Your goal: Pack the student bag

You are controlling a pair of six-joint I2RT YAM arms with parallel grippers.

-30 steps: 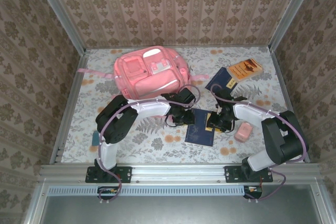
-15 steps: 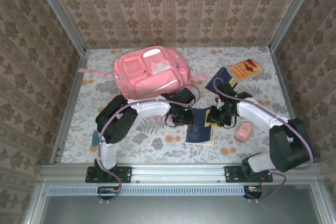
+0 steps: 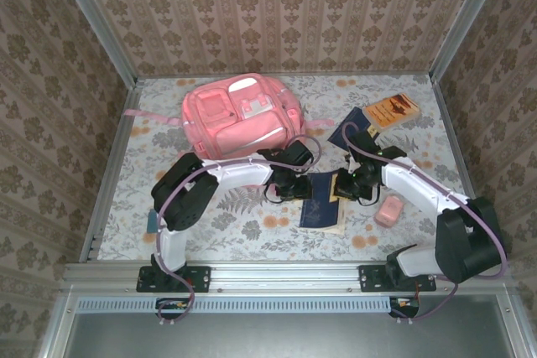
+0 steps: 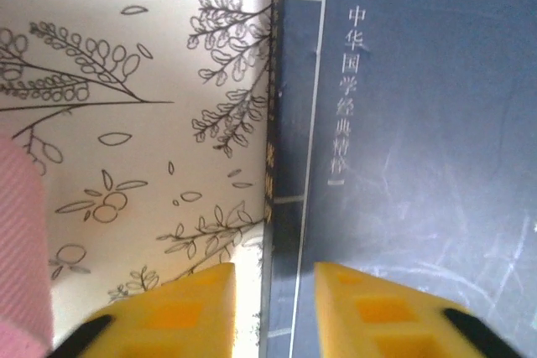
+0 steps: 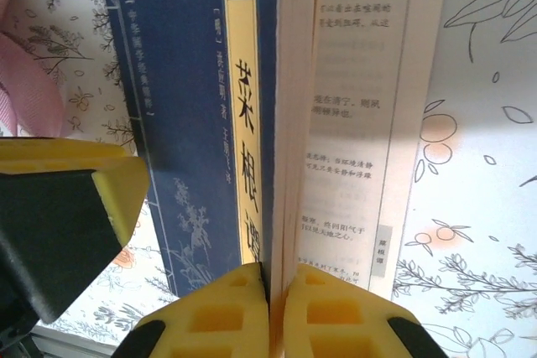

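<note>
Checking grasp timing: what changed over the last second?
The right gripper closed on the book's right edge, raising the cover, and its elbow swung outward. The left gripper stayed at the book's spine; the bag did not move.

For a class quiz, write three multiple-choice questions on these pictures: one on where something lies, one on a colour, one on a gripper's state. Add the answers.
1. Where is the backpack?
A) far side of the table, left of centre
B) near edge, by the right arm's base
C) hanging off the right edge

2. What colour is the cover of the book at the table's centre?
A) red
B) dark blue
C) green

3. How is the right gripper?
A) wide open in the air
B) shut on a strap
C) shut on the book's edge

Answers:
1 A: the top view shows it at the back, left of centre.
2 B: both wrist views show dark blue.
3 C: its yellow fingers press together on the book's edge.
</note>
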